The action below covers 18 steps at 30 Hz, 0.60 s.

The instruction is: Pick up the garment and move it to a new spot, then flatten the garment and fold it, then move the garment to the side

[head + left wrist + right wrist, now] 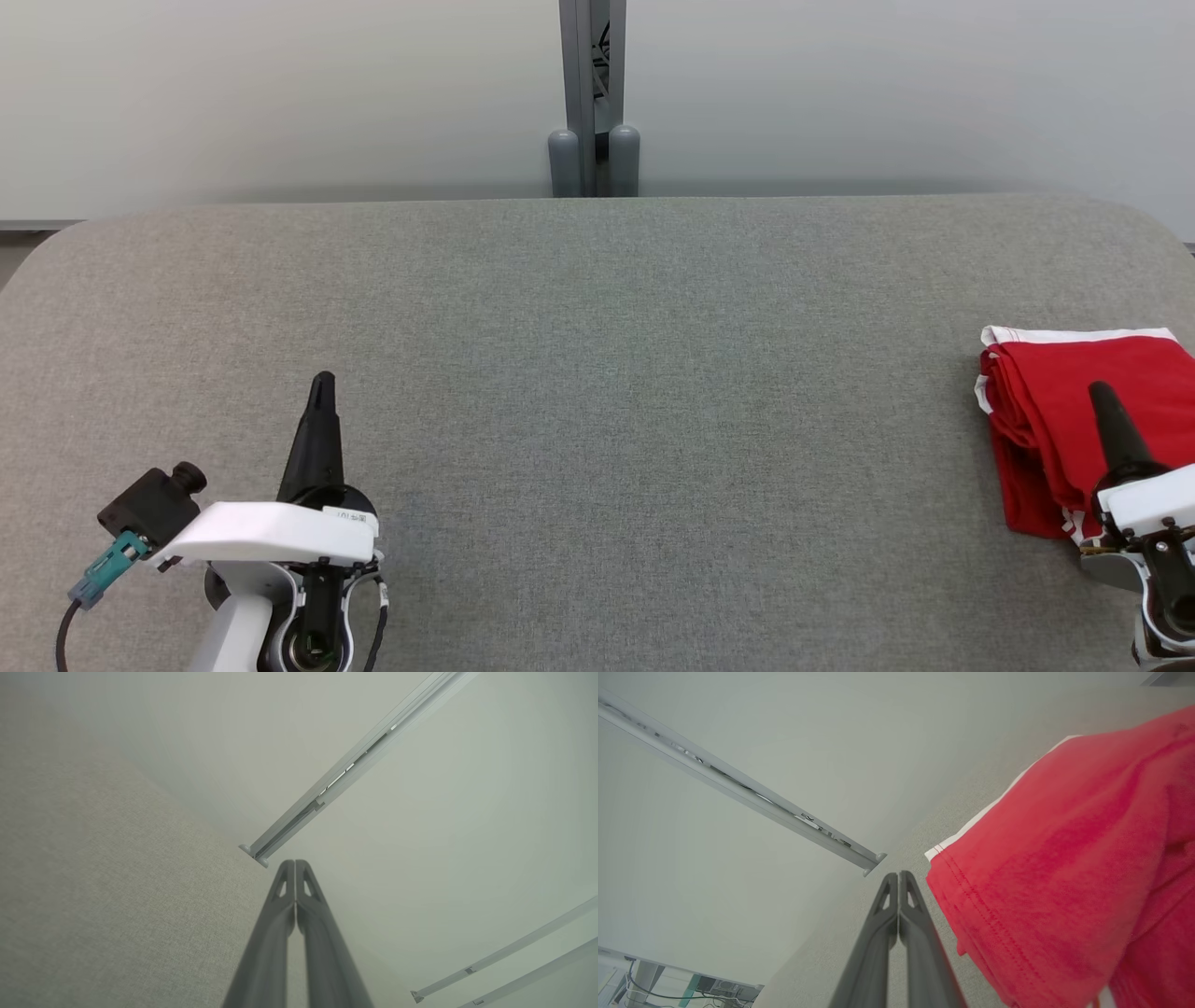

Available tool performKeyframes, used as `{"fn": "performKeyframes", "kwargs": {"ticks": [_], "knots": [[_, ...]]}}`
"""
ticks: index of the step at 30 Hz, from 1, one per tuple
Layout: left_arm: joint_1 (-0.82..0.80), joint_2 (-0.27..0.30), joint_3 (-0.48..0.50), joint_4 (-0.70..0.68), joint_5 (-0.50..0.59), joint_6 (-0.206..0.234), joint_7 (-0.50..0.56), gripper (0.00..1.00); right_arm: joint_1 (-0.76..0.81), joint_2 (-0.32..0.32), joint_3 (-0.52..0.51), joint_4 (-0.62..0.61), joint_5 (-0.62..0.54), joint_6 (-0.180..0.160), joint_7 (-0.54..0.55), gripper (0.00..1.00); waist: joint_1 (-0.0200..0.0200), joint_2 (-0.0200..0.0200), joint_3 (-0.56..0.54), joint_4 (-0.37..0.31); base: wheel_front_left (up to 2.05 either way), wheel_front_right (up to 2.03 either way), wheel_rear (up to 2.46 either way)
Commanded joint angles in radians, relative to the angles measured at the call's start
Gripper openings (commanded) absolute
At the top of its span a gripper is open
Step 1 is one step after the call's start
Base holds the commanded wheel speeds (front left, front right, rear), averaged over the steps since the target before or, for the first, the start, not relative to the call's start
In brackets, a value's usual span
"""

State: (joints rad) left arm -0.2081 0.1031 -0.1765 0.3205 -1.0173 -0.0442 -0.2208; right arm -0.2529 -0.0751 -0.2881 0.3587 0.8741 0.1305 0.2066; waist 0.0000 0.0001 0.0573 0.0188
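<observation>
Head view shows the red garment (1046, 392) lying at the far right side of the grey tabletop (597, 373), gathered into a compact, layered bundle with a white trim along its far edge and part of it cut off by the picture's right border. It looks folded rather than spread, its left edge a stack of soft rolls. The right claw (1100, 387) stands over the bundle's near part, its two dark fingers pressed together into a single point with no cloth caught between them. In the right wrist view the stitched hem lies just beside those closed fingers, and whether they brush the fabric cannot be told. The left claw (322, 381) sits well apart at the lower left over bare tabletop, likewise pinched fully closed and holding nothing. Beyond the tabletop's far edge a grey post (593, 93) rises against a pale wall (280, 93). Judging from the folded bundle parked at the side and both arms idle, the task seems to be at its last step, the move to the side, and probably as good as finished. If the bundle is meant to go further or be tidied, the next move calls for the right claw to spread its fingers, come down on the thick left edge and pinch through all the layers so the fold does not slip apart.
</observation>
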Motion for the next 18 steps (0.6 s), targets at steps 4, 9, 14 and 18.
{"fn": "performKeyframes", "kwargs": {"ticks": [4, 9, 14, 18], "knots": [[-0.036, -0.002, -0.001, 0.001, -0.068, -0.013, -0.008, 0.0, -0.042, -0.02, -0.019, 0.015, 0.065, 0.0, 0.024, 0.0, 0.0, -0.0001, -0.003, -0.001, 0.0, 0.0, 0.0], [-0.045, -0.005, -0.006, 0.011, -0.124, -0.02, -0.011, 0.0, -0.057, -0.024, -0.029, 0.037, 0.12, 0.0, 0.045, 0.0, 0.0, -0.0001, -0.006, -0.002, 0.0, 0.0, 0.0], [-0.05, -0.01, -0.01, 0.021, -0.177, -0.028, -0.014, 0.0, -0.071, -0.029, -0.04, 0.059, 0.172, 0.0, 0.065, 0.0, 0.0, -0.0001, -0.009, -0.003, 0.0, 0.0, 0.0], [-0.058, -0.014, -0.012, 0.027, -0.22, -0.032, -0.016, 0.0, -0.084, -0.033, -0.048, 0.074, 0.212, 0.0, 0.08, 0.0, 0.0, -0.0001, -0.011, -0.004, 0.0, 0.0, 0.0]]}}
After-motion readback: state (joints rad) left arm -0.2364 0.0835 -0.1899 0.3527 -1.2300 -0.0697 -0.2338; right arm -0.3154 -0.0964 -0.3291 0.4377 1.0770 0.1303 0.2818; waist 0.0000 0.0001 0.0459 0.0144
